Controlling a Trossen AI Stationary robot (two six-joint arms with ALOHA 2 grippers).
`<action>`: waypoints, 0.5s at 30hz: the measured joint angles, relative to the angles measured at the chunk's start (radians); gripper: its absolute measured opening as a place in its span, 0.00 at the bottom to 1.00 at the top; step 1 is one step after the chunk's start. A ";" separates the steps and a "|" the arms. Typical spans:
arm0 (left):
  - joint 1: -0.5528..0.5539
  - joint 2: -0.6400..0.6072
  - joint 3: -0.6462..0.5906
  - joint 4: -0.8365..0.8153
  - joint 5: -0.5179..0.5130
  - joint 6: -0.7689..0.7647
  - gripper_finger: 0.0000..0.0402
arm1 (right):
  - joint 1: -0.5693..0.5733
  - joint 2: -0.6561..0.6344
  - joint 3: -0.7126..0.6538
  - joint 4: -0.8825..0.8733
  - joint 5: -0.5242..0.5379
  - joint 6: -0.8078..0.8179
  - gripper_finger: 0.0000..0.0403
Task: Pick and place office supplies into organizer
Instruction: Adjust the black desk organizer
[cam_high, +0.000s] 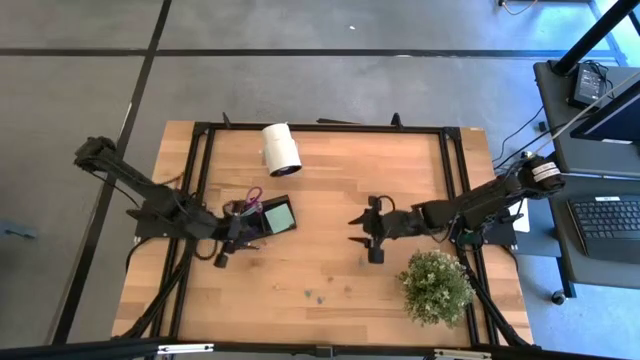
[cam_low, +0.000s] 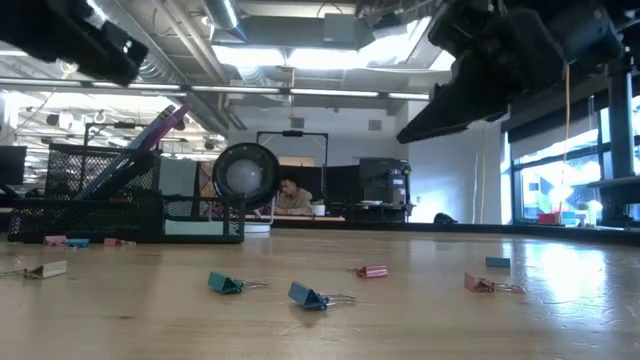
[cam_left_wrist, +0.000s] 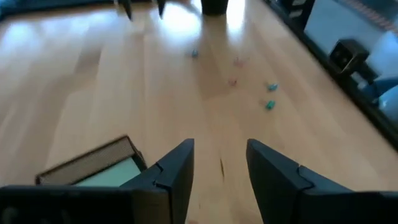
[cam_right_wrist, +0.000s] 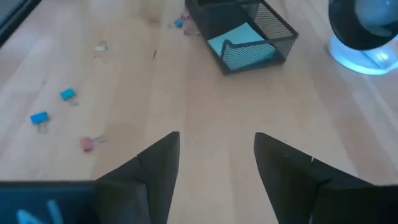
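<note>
The black mesh organizer (cam_high: 268, 216) stands left of the table's centre. A light green sticky pad (cam_right_wrist: 242, 45) lies in one compartment, and purple-handled scissors (cam_low: 160, 125) lean out of the other. My left gripper (cam_high: 232, 248) hovers open just on the near-left side of the organizer (cam_left_wrist: 87, 163), touching nothing. My right gripper (cam_high: 360, 232) is open above bare wood right of centre, pointing at the organizer (cam_right_wrist: 244, 28). Small clips (cam_low: 225, 283) lie scattered on the near part of the table.
A white lamp-like cylinder stands on a round base near the far edge. A bushy potted plant (cam_high: 436, 285) stands at the near right. Blue and pink clips (cam_right_wrist: 38, 117) and teal clips (cam_left_wrist: 269, 104) dot the wood between the arms. A black frame (cam_high: 200, 170) borders the table.
</note>
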 joint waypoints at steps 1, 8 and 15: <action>0.000 0.035 0.007 -0.001 -0.007 -0.002 0.36 | -0.015 -0.006 -0.006 0.003 -0.017 -0.028 0.52; 0.001 0.284 0.108 -0.039 0.034 -0.100 0.34 | -0.101 -0.018 -0.012 0.003 -0.106 -0.070 0.52; 0.005 0.492 0.266 -0.355 0.150 -0.266 0.28 | -0.110 -0.018 -0.012 -0.006 -0.131 -0.096 0.52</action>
